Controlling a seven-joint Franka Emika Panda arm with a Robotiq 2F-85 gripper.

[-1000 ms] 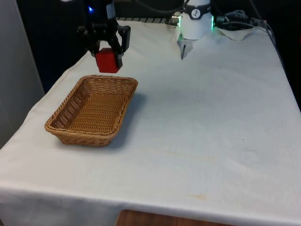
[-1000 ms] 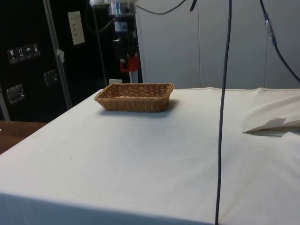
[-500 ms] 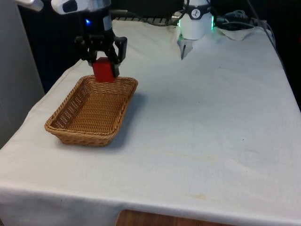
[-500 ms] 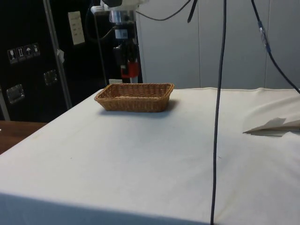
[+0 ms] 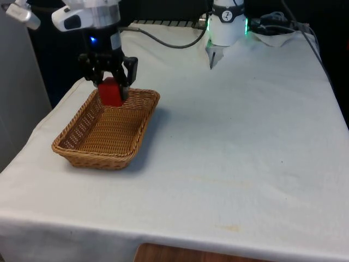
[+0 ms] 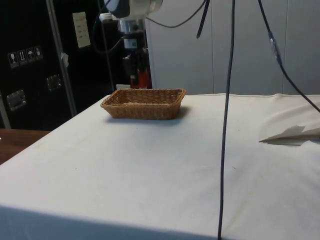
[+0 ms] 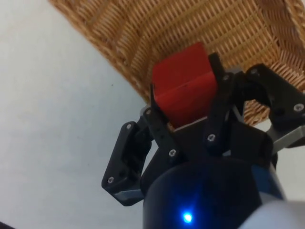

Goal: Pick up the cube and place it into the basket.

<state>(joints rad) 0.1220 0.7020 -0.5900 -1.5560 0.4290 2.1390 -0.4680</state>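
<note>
My black gripper is shut on a red cube, holding it just above the far end of the woven wicker basket. Seen from the side, the cube hangs a little above the basket's far rim, with the gripper around it. Through the wrist camera the cube sits clamped between the two fingers, over the basket's wall and beside the white cloth.
The basket stands near the table edge at the front view's left. A folded white paper lies by the robot base, and crumpled cloth lies at the side view's right. A black cable hangs down in the side view.
The gripper has carried the cube down and towards the front view's left, from beyond the basket's far rim to just over its far end. The basket has not moved.
</note>
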